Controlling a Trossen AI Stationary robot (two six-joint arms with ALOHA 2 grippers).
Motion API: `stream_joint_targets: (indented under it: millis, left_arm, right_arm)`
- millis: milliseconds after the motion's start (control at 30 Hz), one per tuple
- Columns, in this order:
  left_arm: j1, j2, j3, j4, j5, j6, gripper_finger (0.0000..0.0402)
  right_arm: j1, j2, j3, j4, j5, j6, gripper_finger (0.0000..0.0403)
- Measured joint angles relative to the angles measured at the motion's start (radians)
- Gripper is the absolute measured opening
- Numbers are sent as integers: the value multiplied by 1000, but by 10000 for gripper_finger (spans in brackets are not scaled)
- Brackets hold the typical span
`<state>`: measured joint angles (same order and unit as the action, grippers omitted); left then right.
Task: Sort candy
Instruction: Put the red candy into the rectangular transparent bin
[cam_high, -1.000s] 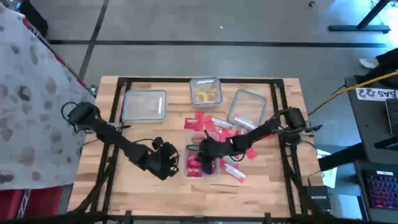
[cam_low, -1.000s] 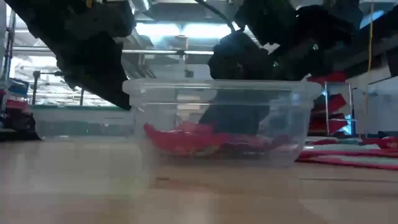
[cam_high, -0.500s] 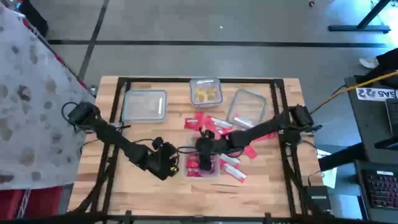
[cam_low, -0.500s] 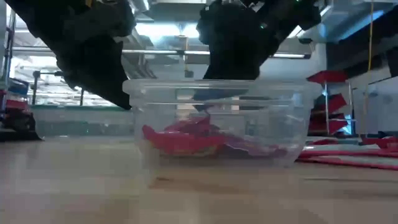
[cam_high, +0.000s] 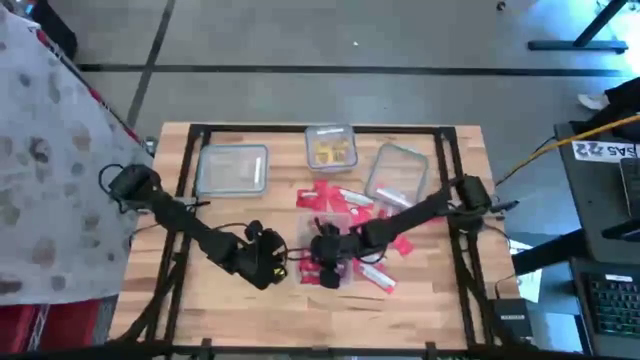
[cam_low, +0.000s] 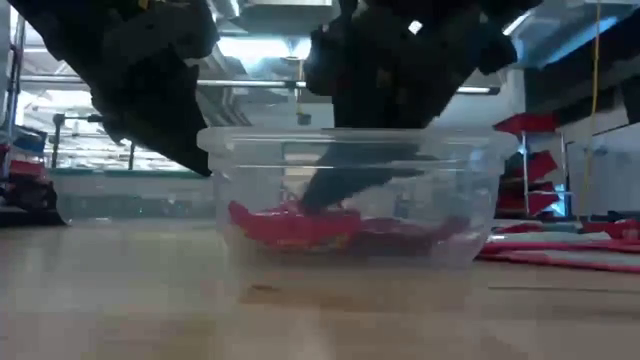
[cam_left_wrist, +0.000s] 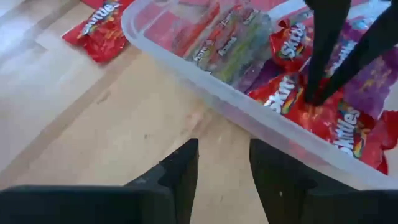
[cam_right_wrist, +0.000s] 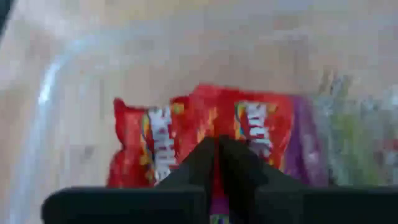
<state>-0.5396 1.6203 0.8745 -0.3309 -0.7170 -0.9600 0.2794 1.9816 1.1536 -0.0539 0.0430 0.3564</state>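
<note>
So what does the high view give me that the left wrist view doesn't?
Only the high view shows the three tubs at the far side, one holding yellow pieces, and the loose packets between them and the near tub. Only the left wrist view shows the right claw shut, tips down on a red packet, and the left claw empty beside the tub. Both show the near tub of candy.

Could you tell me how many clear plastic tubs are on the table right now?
4: one at the back left, one at the back centre holding yellow pieces, one at the back right, and one near the front holding red packets.
</note>
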Motion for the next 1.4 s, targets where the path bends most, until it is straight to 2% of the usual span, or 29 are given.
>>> stream_joint_targets:
  millis: [267,467,667,833,967,1100,1233,1400]
  left_arm:
    - [0,0,0,2,0,2,129]
    - [0,0,0,3,0,0,129]
    - [0,0,0,2,0,2,129]
    - [-2,0,0,2,0,1,129]
    - [-4,0,0,3,0,0,129]
    - [-4,0,0,7,0,0,129]
    - [-4,0,0,10,0,2,129]
    - [0,0,0,23,0,19,129]
  right_arm:
    - [2,-10,46,-33,149,-154,1]
    - [2,-14,96,-74,204,-160,1]
    - [20,-89,218,-390,230,-157,1]
    - [58,-193,224,-690,332,-127,1]
    - [85,-278,163,-909,358,-36,17]
    - [97,-374,43,-1034,387,109,57]
    - [90,-456,-153,-968,401,206,96]
    - [65,-476,-364,-778,410,173,119]
